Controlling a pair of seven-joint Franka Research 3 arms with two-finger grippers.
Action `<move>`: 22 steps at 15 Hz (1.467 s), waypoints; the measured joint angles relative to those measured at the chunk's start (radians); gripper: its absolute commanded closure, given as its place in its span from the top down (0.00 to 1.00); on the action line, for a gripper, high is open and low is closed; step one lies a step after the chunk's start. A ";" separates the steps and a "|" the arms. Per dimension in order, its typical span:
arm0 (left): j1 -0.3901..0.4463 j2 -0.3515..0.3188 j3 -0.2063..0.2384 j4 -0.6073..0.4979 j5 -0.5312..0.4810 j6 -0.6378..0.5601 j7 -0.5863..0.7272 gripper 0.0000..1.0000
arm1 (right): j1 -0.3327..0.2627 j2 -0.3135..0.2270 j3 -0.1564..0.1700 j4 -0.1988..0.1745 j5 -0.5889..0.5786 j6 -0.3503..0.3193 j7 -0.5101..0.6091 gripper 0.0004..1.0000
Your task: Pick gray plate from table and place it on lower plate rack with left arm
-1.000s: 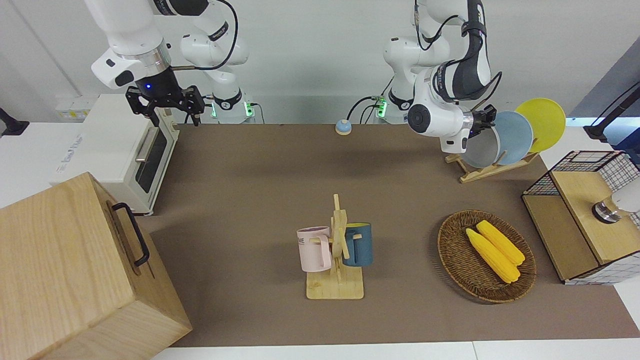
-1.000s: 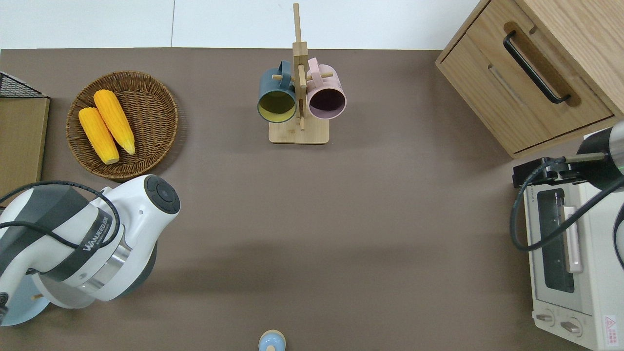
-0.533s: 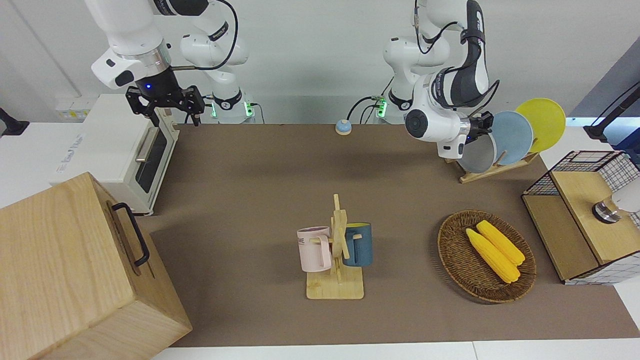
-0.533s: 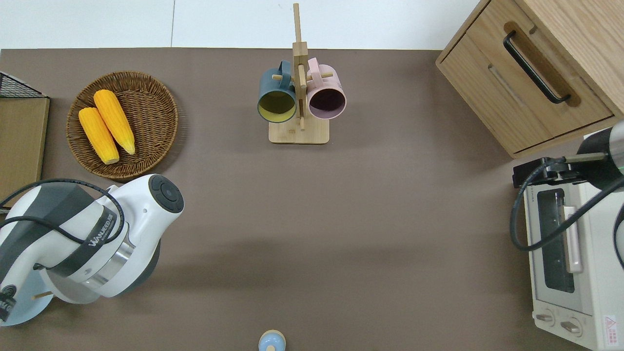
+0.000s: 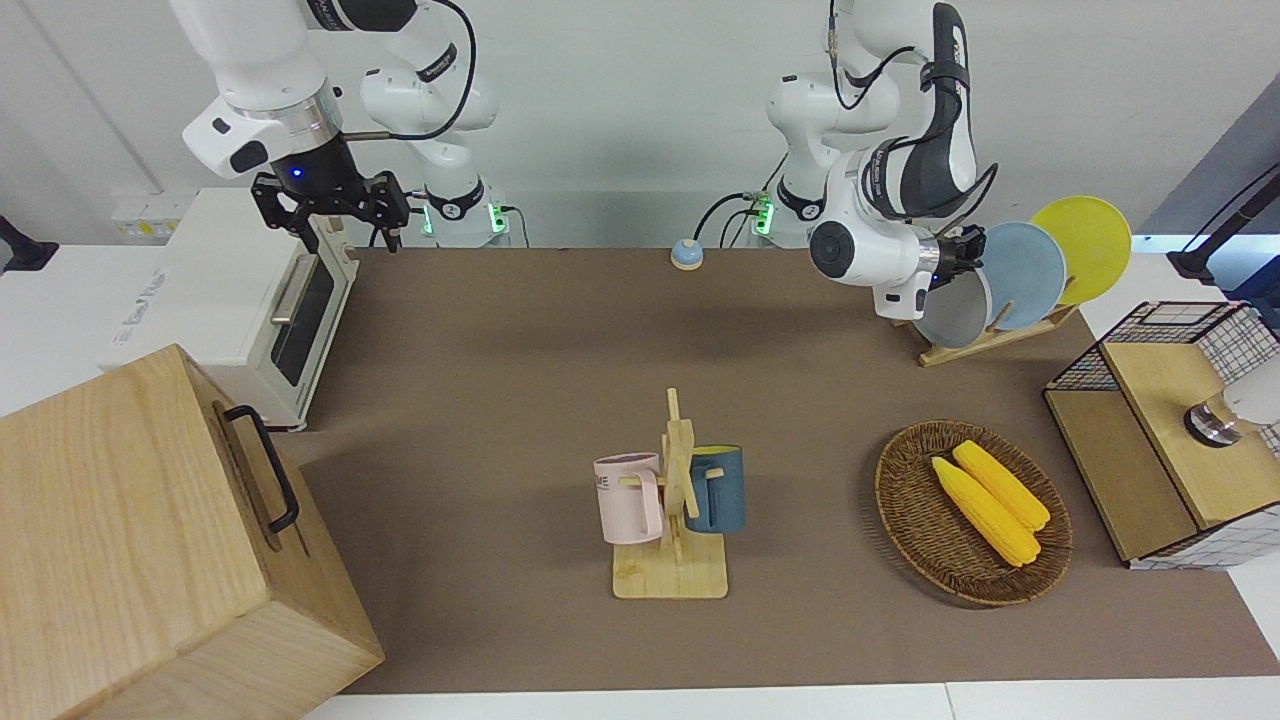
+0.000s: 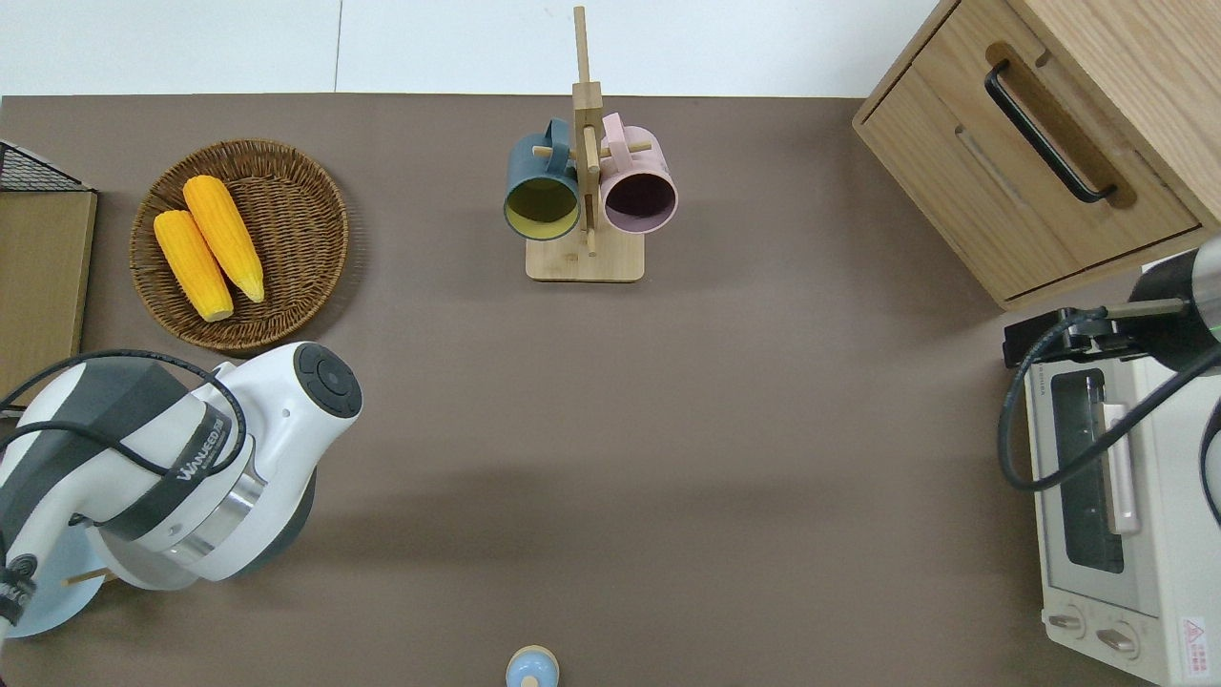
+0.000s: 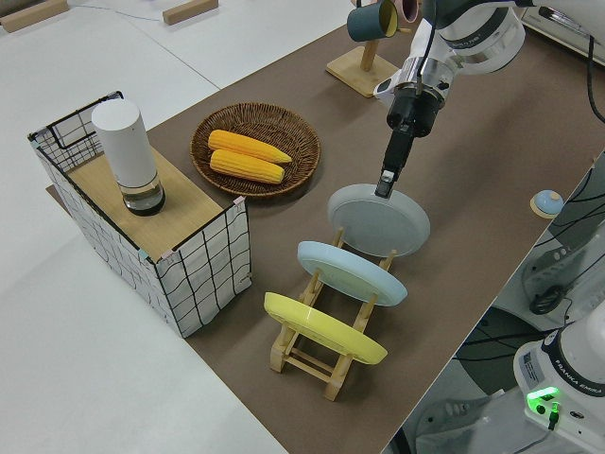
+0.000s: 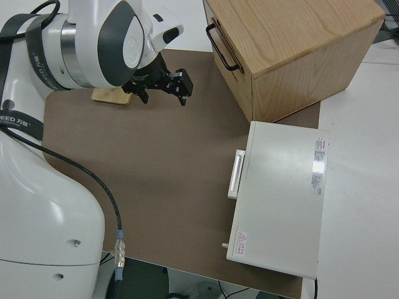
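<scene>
Brown mat covers the table [image 5: 520,340]. In the left side view we see the left gripper [image 7: 386,182] clearly: fingers pinched on the rim of the gray plate [image 7: 378,221], which stands tilted in the lower plate rack [image 7: 326,355], in line with the light blue plate [image 7: 351,272] and yellow plate [image 7: 323,327]. In the overhead view the left arm [image 6: 172,468] hides the plate almost entirely; in the front view we see the wrist bent toward the rack. Right gripper [image 5: 330,205] is parked, fingers apart.
</scene>
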 measured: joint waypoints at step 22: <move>0.004 -0.014 0.031 0.293 -0.305 0.001 0.163 1.00 | 0.000 0.000 0.000 0.000 0.000 0.000 0.000 0.98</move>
